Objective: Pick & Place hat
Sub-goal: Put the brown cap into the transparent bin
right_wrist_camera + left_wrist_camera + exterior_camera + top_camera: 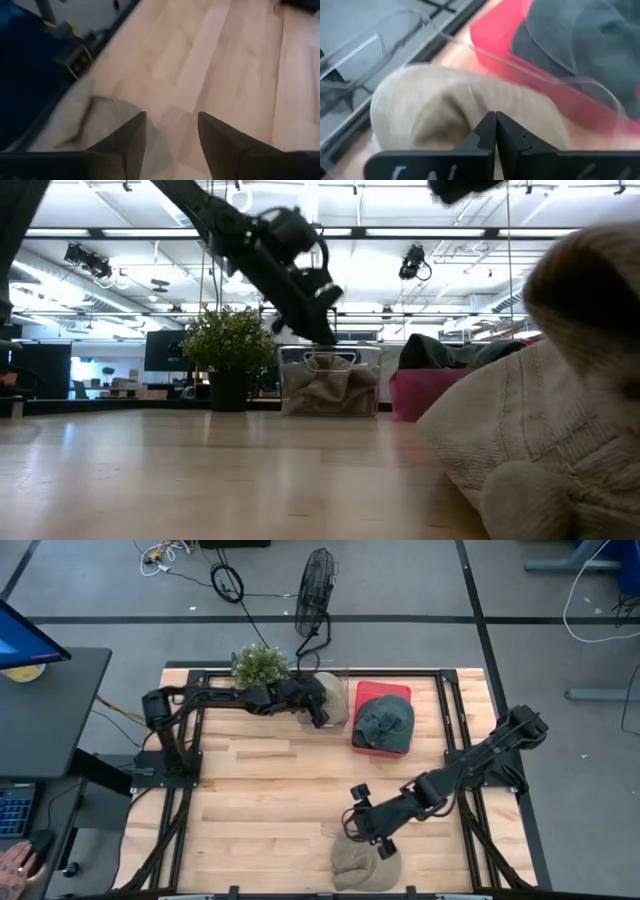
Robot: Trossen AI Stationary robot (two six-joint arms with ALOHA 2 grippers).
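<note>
One beige hat (362, 862) lies on the wood by the table's near edge, filling the right of the low view (540, 440). My right gripper (383, 848) hovers open at its far side; its wrist view (170, 125) shows the hat's edge reaching in between the fingers, with bare boards beyond. A second beige hat (338, 705) (430, 100) sits inside a clear bin (330, 355) at the far side. My left gripper (323, 722) (495, 120) is shut just above that hat and, in the low view (325, 335), stands over the bin's rim. A dark green hat (385, 725) rests on a red tray (380, 692).
A potted plant (260, 665) stands at the far edge, left of the bin. A black fan (315, 580) is on the floor beyond the table. Bare wood stretches across the table's middle and left (260, 790). A desk and keyboard sit off the left side.
</note>
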